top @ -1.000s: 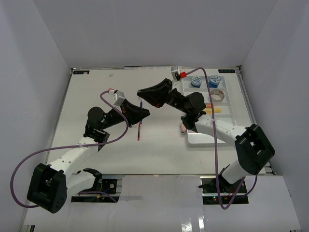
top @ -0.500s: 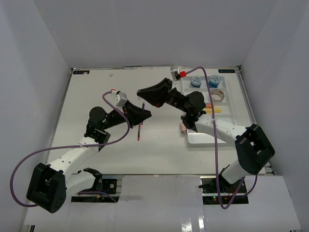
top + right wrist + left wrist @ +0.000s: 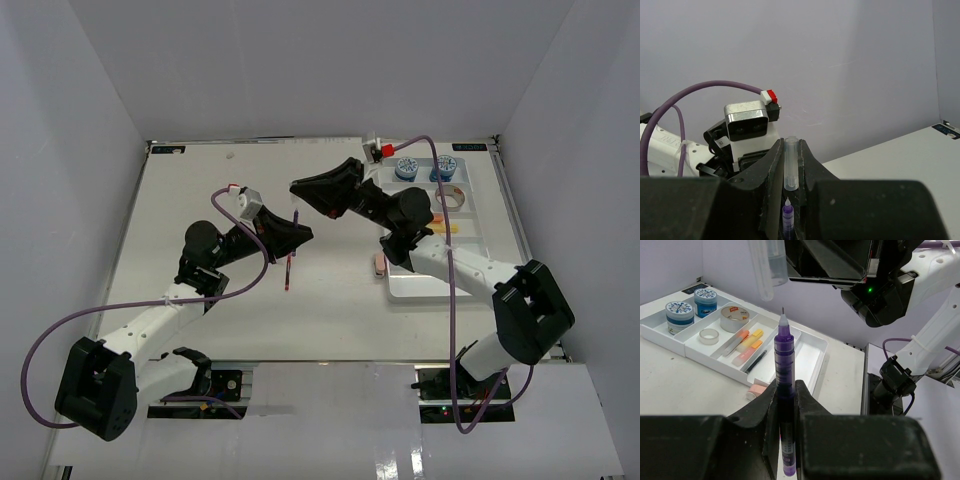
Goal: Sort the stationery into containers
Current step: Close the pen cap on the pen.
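White table (image 3: pixel 200 190), both arms reaching over the middle. White divided tray (image 3: pixel 807 355) on the right side of the table.

Left gripper (image 3: pixel 785 390): fingers clamped on a purple pen (image 3: pixel 784 365), held upright, needle tip up, raised above the table left of the tray. Right gripper (image 3: pixel 791 150): fingers clamped on a clear cap (image 3: pixel 791 167), held just beyond the pen tip. Cap and tip are close but not touching.

In the tray, far to near:
- Far compartment: two blue-white tubs (image 3: pixel 406 167), side by side.
- Next compartment: two tape rolls (image 3: pixel 735 317), one brownish, one whitish.
- Next: yellow, orange and pink highlighters (image 3: pixel 749 342) in a row, with a thin silvery item beside them; cannot tell what it is.
- Next: a black pen (image 3: pixel 756 361), lying lengthwise.

Red pen (image 3: pixel 288 272) lies flat on the table below the left gripper, well left of the tray. One loose pink eraser (image 3: pixel 759 388) sits on the table just beside the tray's left edge, outside it.
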`<control>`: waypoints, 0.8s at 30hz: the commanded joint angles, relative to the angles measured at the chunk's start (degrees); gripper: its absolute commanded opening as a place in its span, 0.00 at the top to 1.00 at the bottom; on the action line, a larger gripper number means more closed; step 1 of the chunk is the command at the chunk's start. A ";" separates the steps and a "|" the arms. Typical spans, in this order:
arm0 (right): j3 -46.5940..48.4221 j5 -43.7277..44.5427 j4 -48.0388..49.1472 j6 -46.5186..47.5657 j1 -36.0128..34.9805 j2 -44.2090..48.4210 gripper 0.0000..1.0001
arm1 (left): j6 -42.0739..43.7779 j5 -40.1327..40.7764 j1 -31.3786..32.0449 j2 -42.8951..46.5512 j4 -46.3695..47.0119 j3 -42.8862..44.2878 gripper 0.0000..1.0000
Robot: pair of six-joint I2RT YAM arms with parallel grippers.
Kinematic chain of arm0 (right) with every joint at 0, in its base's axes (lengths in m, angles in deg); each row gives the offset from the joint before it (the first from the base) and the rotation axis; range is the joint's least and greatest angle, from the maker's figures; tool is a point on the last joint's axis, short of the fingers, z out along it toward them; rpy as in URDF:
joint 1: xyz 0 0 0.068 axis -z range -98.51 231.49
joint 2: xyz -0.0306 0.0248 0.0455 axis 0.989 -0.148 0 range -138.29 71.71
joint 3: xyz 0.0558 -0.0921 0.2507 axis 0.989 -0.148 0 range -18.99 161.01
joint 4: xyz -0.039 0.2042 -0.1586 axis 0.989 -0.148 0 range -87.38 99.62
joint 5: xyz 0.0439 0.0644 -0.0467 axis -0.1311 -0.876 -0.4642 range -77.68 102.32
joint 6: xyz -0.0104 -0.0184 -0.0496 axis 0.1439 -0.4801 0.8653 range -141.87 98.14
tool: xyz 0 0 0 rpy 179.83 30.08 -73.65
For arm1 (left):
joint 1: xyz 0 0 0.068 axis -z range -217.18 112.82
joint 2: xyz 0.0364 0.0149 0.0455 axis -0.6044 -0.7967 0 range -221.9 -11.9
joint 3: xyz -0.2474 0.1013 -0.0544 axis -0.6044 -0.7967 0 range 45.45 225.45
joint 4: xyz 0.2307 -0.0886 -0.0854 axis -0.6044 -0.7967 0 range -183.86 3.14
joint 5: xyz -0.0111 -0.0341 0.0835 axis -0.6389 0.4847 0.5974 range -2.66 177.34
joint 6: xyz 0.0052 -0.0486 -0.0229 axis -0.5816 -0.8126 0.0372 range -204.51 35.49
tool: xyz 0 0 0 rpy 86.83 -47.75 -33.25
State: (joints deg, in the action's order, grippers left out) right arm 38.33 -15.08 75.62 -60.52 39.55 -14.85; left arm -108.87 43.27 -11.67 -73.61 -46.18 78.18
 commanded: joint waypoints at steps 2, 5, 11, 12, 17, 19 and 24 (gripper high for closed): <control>-0.37 -0.81 2.47 0.07 0.18 2.28 0.88 | -0.69 0.57 0.15 0.10 0.62 1.28 1.00; -0.72 -1.08 2.73 -0.02 0.18 2.28 0.88 | -1.57 0.66 0.15 -0.07 1.50 1.46 1.00; -2.65 -0.64 3.52 -0.19 0.18 2.72 0.89 | -1.74 0.66 0.15 0.01 1.68 1.81 1.00; -2.83 -0.64 3.61 -0.11 0.10 2.80 0.89 | -1.74 0.57 0.15 0.10 1.59 1.90 1.00; -3.09 -0.90 3.79 -0.19 0.18 2.89 0.89 | -1.83 0.57 0.15 -0.16 1.76 1.90 1.00; -3.09 -0.99 3.79 -0.19 0.10 2.89 0.89 | -2.01 0.57 0.15 -0.25 1.94 2.07 1.00; -3.62 -0.55 4.75 -0.55 0.18 2.89 0.89 | -2.27 0.66 0.15 -0.25 2.55 1.99 1.00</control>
State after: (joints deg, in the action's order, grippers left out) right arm 35.23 -15.54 76.14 -60.74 39.55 -13.96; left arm -110.70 43.44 -11.67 -74.01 -45.41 78.20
